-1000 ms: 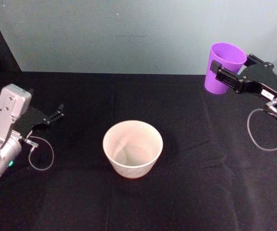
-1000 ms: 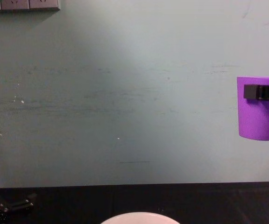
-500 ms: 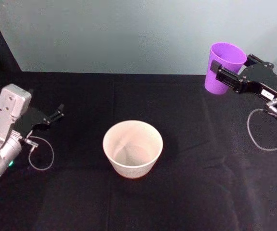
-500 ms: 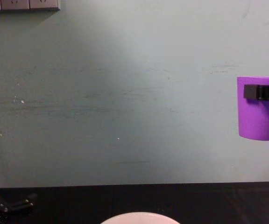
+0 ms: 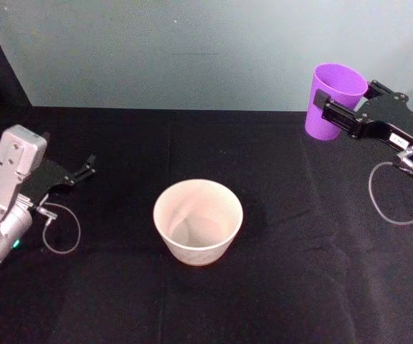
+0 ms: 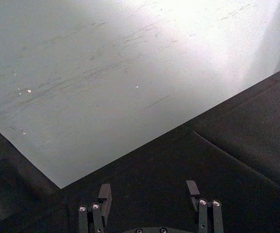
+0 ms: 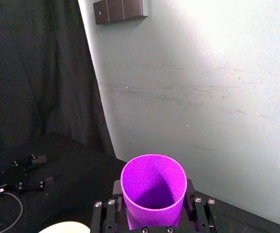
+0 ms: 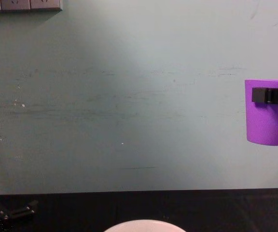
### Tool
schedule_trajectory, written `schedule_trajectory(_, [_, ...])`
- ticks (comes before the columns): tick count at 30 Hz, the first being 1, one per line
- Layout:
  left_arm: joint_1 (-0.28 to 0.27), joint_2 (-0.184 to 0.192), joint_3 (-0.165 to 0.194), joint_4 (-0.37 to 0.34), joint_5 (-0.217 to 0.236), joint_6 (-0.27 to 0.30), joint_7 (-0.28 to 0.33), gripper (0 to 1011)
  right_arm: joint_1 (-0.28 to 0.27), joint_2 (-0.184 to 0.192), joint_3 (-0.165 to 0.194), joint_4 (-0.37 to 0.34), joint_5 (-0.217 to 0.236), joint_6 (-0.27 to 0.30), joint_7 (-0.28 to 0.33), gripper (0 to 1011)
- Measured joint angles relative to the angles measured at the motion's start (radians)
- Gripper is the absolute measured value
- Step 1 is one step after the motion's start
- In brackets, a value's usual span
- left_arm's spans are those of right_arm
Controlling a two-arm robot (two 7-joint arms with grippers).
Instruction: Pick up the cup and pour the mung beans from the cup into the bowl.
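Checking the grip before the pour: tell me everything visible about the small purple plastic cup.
The small bright purple plastic cup is smooth, handleless, tapered toward its base. It hangs upright above the black table at the robot's right, clamped below its rim by black fingers of the right gripper. Its inside looks plain purple.

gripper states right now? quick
Left gripper: open, empty.
Right gripper: closed on the cup, held upright off the table.
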Motion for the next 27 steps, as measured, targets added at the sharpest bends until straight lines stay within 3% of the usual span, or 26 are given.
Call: schedule_trajectory(27, [0.000, 0.000, 0.000, 0.000, 0.000, 0.000, 0.000, 1000, 0.000, 0.000, 0.000, 0.000, 0.000, 0.000, 0.000, 729])
